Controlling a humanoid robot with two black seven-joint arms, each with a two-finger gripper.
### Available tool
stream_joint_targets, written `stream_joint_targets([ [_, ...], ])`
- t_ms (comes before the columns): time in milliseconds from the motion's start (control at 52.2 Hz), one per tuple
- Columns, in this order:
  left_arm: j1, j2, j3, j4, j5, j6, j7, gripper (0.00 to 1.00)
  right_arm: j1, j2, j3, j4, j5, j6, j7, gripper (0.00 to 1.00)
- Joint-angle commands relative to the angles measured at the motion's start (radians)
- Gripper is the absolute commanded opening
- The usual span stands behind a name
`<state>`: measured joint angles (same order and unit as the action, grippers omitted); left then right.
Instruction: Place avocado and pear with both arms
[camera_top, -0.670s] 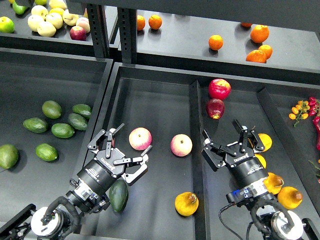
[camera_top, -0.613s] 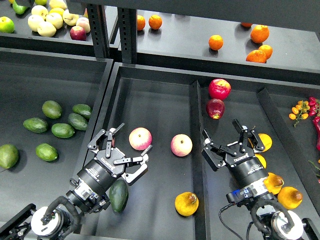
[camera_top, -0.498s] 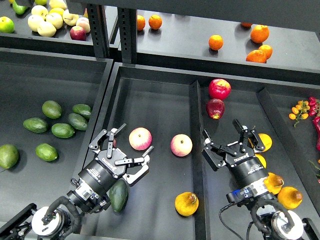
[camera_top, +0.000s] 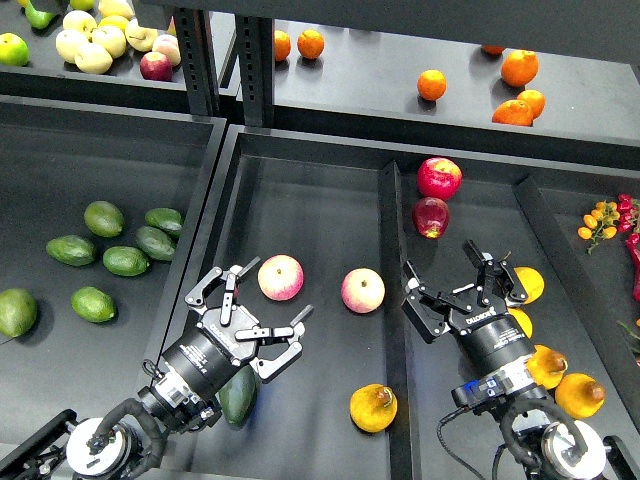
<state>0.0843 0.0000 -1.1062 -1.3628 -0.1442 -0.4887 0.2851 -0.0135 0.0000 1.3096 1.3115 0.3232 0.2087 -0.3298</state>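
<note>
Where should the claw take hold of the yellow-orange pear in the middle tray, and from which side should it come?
Grip the pear across its plump middle, coming straight down from above. It lies alone on the tray floor, close against the divider on its right, so the fingers could probably close on its near and far sides. The open left claw looks nearest.

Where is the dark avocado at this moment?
In the head view, the dark avocado lies low in the middle tray, partly hidden under the left gripper, left of the pear.
</note>
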Motion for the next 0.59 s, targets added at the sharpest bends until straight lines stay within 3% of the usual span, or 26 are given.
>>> stream_joint_targets([
  [0,0.000,0.000,0.003,-0.001,0.000,0.000,0.002,0.99,-0.002,0.000,-0.001,0.002,-0.001,0.000,0.000,1.00],
  [575,0.006,0.000,0.014,0.001,-0.008,0.000,0.017,0.99,-0.017,0.000,0.007,0.002,-0.001,0.002,0.000,1.00],
])
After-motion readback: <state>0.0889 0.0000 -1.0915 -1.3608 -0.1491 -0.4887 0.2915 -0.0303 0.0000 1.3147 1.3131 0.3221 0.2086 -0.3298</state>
